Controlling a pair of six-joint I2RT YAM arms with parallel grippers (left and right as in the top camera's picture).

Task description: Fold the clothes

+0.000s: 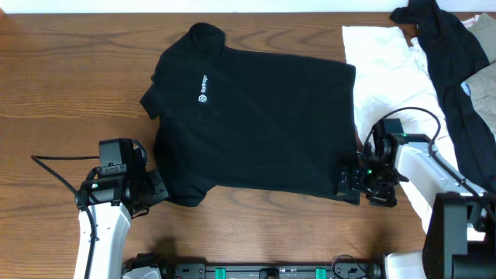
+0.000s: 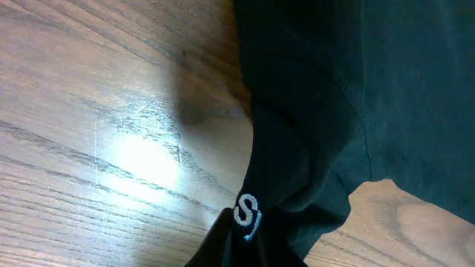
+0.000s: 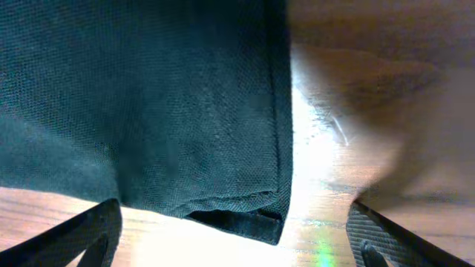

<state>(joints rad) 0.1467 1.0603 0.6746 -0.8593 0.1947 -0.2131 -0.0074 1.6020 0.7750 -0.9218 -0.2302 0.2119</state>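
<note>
Lying flat on the table [image 1: 62, 77], the shirt [image 1: 263, 124] has its collar at the left edge and its logo [image 1: 203, 89] facing up. Left gripper [image 1: 155, 190], at the shirt's near left corner, is pinched tight on the fabric. Right gripper [image 1: 350, 184], at the shirt's near right corner, stands wide, fingers [image 3: 74, 237] straddling the hem. White cloth [image 1: 380, 62] touches the shirt's right side.

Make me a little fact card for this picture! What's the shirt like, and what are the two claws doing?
shirt: black polo shirt, spread flat on the wooden table, not folded yet
logo: small white logo, facing up
left claw: shut, seems to pinch the shirt's corner
right claw: open, straddling the hem corner
nearby: white cloth with another black garment on it
</note>
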